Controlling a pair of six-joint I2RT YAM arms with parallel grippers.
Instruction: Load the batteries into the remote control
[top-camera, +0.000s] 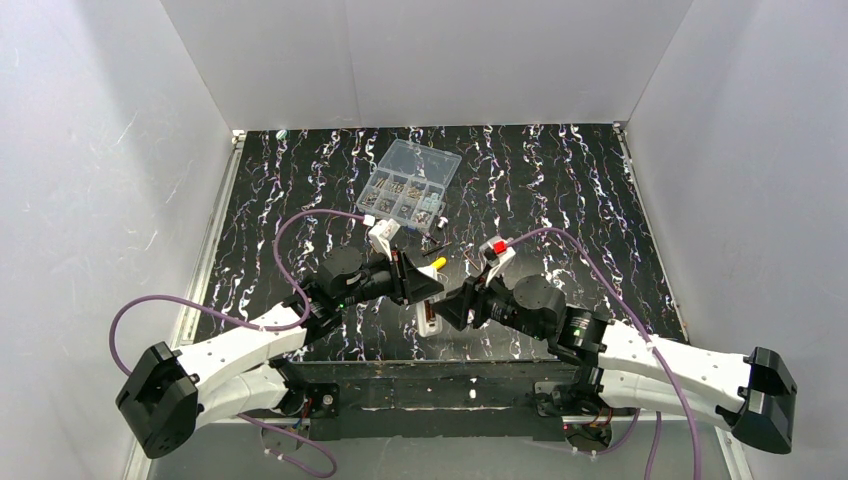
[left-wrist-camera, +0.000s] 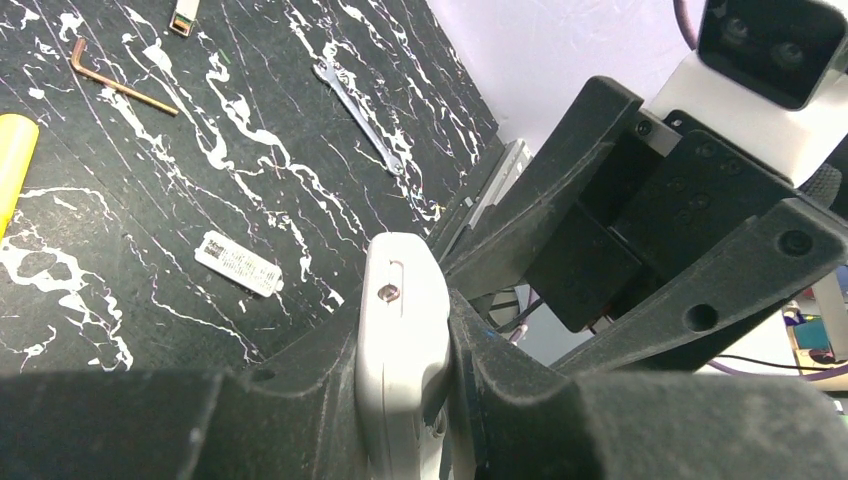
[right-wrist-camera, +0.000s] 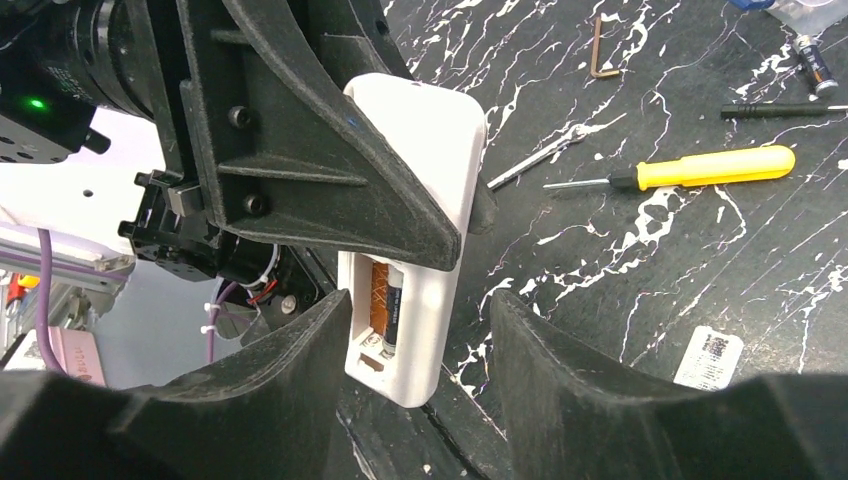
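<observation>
Seating the battery (right-wrist-camera: 386, 300) in the remote control (right-wrist-camera: 435, 130)
Left gripper (left-wrist-camera: 402, 330) clamped on it; right gripper (right-wrist-camera: 420, 330) jaws apart around the open end: press the battery flat, gently.

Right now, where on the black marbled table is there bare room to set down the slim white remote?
The table between the clear plastic compartment box and the right wall is bare; so is that between box and left wall. Crowded: the strip in front of the box, holding the yellow-handled screwdriver and a silver wrench.
</observation>
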